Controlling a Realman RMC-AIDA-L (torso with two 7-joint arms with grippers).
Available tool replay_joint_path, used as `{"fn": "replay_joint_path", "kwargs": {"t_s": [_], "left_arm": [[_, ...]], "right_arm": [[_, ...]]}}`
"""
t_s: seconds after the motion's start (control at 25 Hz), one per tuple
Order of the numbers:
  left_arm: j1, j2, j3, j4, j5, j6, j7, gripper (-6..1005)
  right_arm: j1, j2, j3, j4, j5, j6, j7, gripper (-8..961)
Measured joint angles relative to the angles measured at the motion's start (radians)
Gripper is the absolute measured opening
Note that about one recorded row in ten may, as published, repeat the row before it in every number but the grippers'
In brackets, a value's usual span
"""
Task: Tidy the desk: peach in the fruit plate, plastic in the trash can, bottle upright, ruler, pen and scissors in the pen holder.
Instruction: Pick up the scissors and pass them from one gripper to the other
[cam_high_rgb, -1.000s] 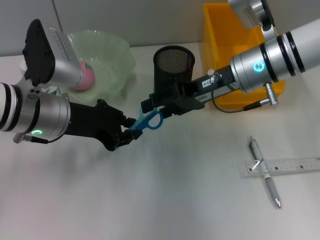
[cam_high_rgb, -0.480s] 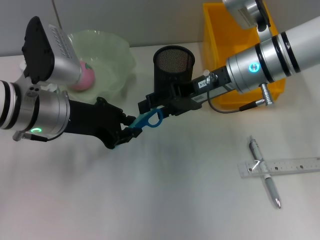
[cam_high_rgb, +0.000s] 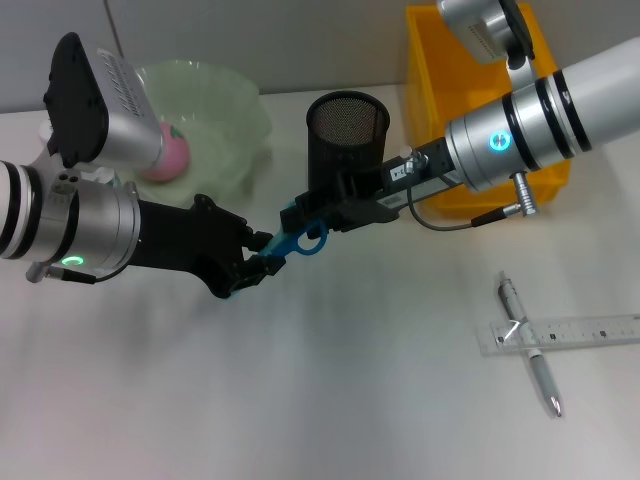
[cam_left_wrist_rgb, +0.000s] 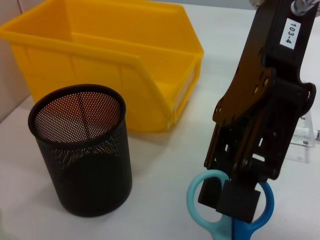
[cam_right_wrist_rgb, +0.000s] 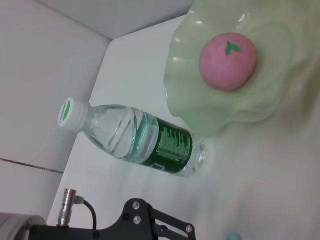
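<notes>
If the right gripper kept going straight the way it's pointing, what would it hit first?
Most likely the left gripper. The right gripper points at it along the blue scissors held between them, close together, though depth is unclear.

The left arm is extended from the left edge toward the centre, and its black left gripper is closed on the blade end of a pair of blue-handled scissors. The right arm is reached in from the upper right, its black right gripper closing on the handle loops.
</notes>
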Motion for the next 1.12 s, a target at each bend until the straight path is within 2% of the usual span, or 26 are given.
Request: {"fn": "replay_joint_path", "kwargs": {"t_s": [0.04,0.12,1.12], "left_arm": [[0.000,0.000,0.000,0.000,0.000,0.000,0.000,320],[0.000,0.000,0.000,0.000,-0.001,-0.001,0.000,322],[-0.001,-0.001,0.002,-0.004,-0.005,-0.002,0.001,339]], "right_arm": [[0.000,0.000,0.000,0.000,0.000,0.001,-0.001,667],[0.000,0.002,0.000,0.000,0.000,0.001,-0.002,432],[0.005,0.010,-0.024,0.000,0.000,0.025,-0.008,245]]}}
